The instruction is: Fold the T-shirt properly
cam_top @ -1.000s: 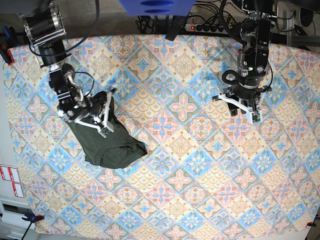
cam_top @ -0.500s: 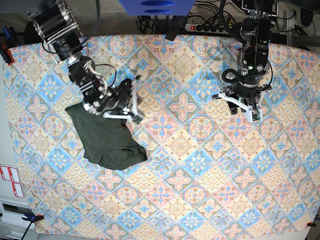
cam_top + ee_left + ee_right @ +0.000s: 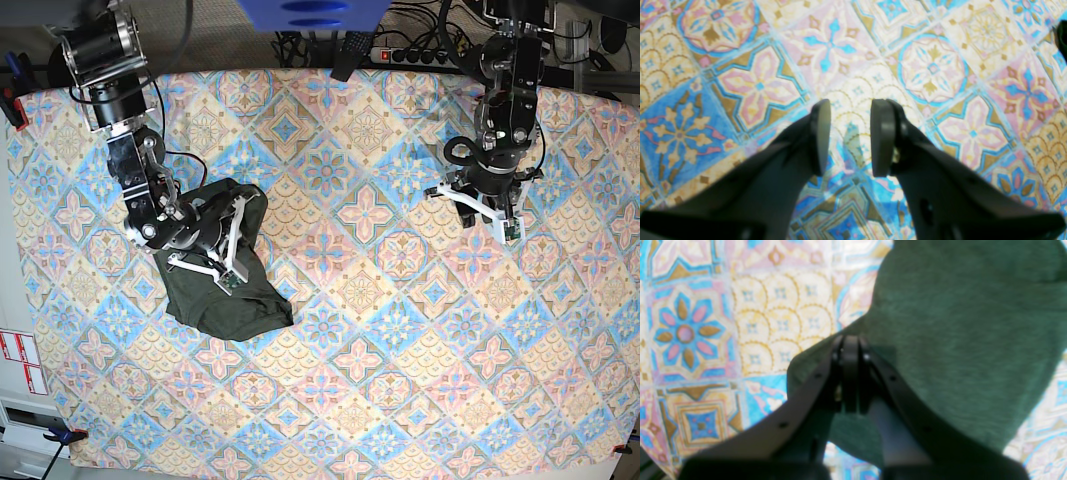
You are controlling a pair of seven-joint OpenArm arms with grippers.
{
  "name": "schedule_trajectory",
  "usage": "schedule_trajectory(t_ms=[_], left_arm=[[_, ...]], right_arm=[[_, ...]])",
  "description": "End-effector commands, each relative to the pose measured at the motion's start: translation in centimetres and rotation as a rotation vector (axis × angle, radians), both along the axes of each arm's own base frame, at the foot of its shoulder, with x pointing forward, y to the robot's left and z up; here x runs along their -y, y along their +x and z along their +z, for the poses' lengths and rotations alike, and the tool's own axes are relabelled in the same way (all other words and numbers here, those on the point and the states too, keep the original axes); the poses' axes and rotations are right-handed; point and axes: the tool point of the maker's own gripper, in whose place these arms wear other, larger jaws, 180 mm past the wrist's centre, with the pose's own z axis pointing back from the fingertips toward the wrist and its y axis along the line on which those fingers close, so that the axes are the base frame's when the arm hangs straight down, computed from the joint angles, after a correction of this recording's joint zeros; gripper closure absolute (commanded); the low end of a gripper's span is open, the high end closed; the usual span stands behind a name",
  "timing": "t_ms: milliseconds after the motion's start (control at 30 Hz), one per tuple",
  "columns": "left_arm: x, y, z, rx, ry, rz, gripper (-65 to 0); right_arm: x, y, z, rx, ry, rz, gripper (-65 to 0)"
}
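Note:
The dark olive-green T-shirt (image 3: 215, 300) lies mostly flat on the left part of the patterned cloth, with one fold reaching up and to the right. My right gripper (image 3: 228, 278) sits low over its middle. In the right wrist view the right gripper (image 3: 850, 343) is shut, pads together, with the T-shirt (image 3: 957, 340) spread behind and under the fingers. No cloth shows between the pads. My left gripper (image 3: 490, 225) hangs over bare cloth at the right. In the left wrist view this gripper (image 3: 850, 136) is open with nothing between its pads.
A tile-patterned tablecloth (image 3: 380, 350) covers the whole table. A power strip (image 3: 405, 55) and cables lie beyond the far edge, next to a blue object (image 3: 310, 12). Red and white labels (image 3: 20, 362) sit off the left edge.
The right gripper swung to the right across the shirt, then came back down over its middle. The shirt changed shape, with a fold now up at the right. The left arm stayed put.

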Motion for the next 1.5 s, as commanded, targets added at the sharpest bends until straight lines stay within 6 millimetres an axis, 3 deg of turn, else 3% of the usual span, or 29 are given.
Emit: schedule_trajectory(t_ms=[0,100,200,433,567,733,867,1033,1267,1400,1467], left_arm=[[-0.4,0.3,0.8,0.033,0.013,0.000,-18.9],[-0.3,0.0,0.7,0.028,0.013,-0.001,-18.9],[-0.4,-0.9,0.5,0.014,0.016,-0.005,-18.9],[-1.0,-4.5,1.6,-0.008,0.068,-0.064,-18.3],[-1.5,-6.9,2.0,-0.037,0.094,-0.088,-18.2],[-3.0,-10.7,1.4,-0.117,0.119,-0.062,-18.1],[-3.6,-14.5,0.5,-0.204,0.126,-0.055,-18.1],[-3.6,-18.9,-0.5,-0.305,0.126,-0.063,-17.0],[-3.6,-24.3,0.0,-0.317,0.151,-0.090,-14.1],[-3.4,-26.9,-1.4,-0.395,0.142,-0.094,-14.1],[-3.1,-28.6,-2.6,-0.446,0.132,-0.102,-14.0]], right_arm=[[0.5,2.6,2.5,0.086,0.008,-0.013,0.0],[0.5,3.0,3.3,0.111,0.009,-0.009,0.0],[0.6,3.5,6.1,0.190,0.030,-0.020,0.0],[5.4,-2.4,6.0,0.192,0.019,-0.143,0.0],[9.2,-6.0,6.3,0.186,-0.016,-0.246,0.0],[13.4,-12.2,4.7,0.093,-0.088,-0.350,0.0],[15.5,-16.9,3.3,-0.003,-0.136,-0.399,0.0],[16.6,-22.6,1.8,-0.117,-0.151,-0.500,0.0],[17.1,-29.0,0.8,-0.257,-0.184,-0.541,0.0],[14.8,-30.5,-0.2,-0.311,-0.141,-0.523,0.0],[13.8,-32.4,-1.0,-0.368,-0.125,-0.520,0.0]])
